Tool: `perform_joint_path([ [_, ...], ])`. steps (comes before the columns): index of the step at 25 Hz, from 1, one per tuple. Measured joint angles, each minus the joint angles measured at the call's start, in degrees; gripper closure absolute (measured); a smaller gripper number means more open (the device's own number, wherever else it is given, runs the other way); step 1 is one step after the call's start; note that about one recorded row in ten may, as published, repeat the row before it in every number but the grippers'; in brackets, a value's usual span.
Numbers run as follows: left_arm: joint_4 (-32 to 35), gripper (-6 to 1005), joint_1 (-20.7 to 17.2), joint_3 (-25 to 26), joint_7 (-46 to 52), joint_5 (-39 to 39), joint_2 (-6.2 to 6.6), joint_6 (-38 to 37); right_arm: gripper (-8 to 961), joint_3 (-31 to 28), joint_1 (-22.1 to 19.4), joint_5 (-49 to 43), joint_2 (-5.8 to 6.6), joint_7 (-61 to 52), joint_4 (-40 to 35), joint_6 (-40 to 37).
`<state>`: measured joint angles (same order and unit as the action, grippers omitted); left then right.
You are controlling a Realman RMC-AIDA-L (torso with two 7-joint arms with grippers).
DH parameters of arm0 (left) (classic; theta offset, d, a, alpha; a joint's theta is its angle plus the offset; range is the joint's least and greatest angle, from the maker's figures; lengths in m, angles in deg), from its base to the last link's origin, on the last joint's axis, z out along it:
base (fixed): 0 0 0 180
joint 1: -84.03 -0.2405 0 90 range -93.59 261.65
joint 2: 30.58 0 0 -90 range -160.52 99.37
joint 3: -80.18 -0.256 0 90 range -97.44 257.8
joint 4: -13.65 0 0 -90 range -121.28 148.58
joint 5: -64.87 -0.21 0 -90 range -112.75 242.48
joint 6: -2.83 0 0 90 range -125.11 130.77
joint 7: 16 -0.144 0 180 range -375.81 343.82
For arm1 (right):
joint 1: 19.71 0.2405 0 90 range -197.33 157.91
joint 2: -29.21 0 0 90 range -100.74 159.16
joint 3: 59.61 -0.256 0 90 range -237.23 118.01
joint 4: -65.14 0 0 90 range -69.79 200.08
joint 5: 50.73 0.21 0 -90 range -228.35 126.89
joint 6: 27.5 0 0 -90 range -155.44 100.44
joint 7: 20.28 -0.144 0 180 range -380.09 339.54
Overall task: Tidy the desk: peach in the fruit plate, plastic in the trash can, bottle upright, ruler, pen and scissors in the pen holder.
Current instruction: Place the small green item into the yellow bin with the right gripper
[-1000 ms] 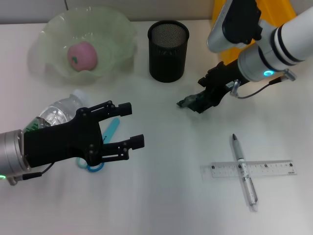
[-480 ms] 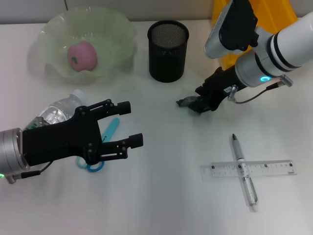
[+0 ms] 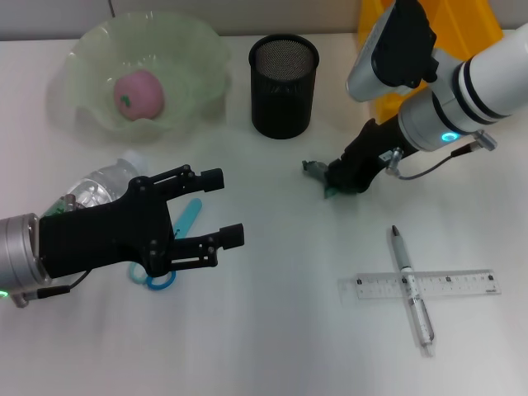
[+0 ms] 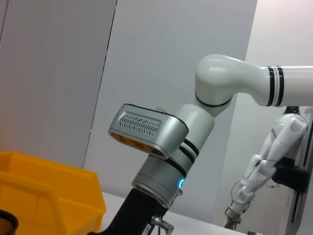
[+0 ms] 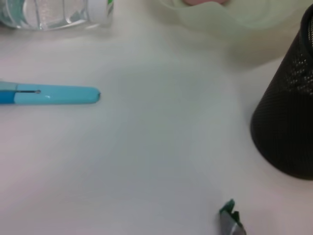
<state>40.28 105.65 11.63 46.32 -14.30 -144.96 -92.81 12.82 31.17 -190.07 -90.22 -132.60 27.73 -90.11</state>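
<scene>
- Right claw (image 3: 332, 177) is sitting low on the surface (image 3: 272, 330), pinching the green plastic scrap (image 3: 318, 169) — prob. gripping it for the yellow trash can (image 3: 462, 25) just behind that arm.
- Left claw (image 3: 216, 210) is hovering w/ fingers spread, holding nothing, over the blue scissors (image 3: 177, 227); bottle (image 3: 95, 188) is lying on its side beside it.
- Fruit plate (image 3: 82, 58) is already holding the peach (image 3: 138, 93).
- Mesh pen holder (image 3: 283, 85) is looking empty; pen (image 3: 411, 289) & ruler (image 3: 421, 285) are lying crossed, well apart from it.
</scene>
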Motion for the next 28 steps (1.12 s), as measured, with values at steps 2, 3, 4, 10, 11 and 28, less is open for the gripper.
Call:
perform_joint_path([
  [2, 0.00, 162, 0.00, 0.00, 0.00, 0.00, 0.01, -0.12, 824, -0.21, -0.48, 1.32, 0.13, -0.03, -0.93, -2.07],
  [3, 0.00, 162, 0.00, 0.00, 0.00, 0.01, 0.02, -0.15, 847, -0.21, -0.48, 1.32, 0.13, -0.03, -0.93, -2.07],
  [4, 0.00, 162, 0.00, 0.00, 0.00, 0.01, 0.03, -0.16, 870, -0.38, -0.78, 2.06, 0.22, -0.03, -1.46, -2.79],
  [10, 0.00, 163, 0.04, 0.00, 0.00, 0.00, 0.09, -0.30, 943, -7.15, -3.97, 4.97, 0.29, 0.15, -7.34, -8.91],
  [11, 0.00, 163, 0.05, 0.00, 0.00, 0.01, 0.11, -0.37, 950, -8.46, -4.88, 6.49, 0.29, 0.57, -8.51, -10.19],
  [28, 0.09, 164, 0.30, 0.00, -0.03, -0.35, 0.45, -1.08, 949, -34.49, -22.45, 50.64, 0.88, 32.04, -1.07, -15.92],
])
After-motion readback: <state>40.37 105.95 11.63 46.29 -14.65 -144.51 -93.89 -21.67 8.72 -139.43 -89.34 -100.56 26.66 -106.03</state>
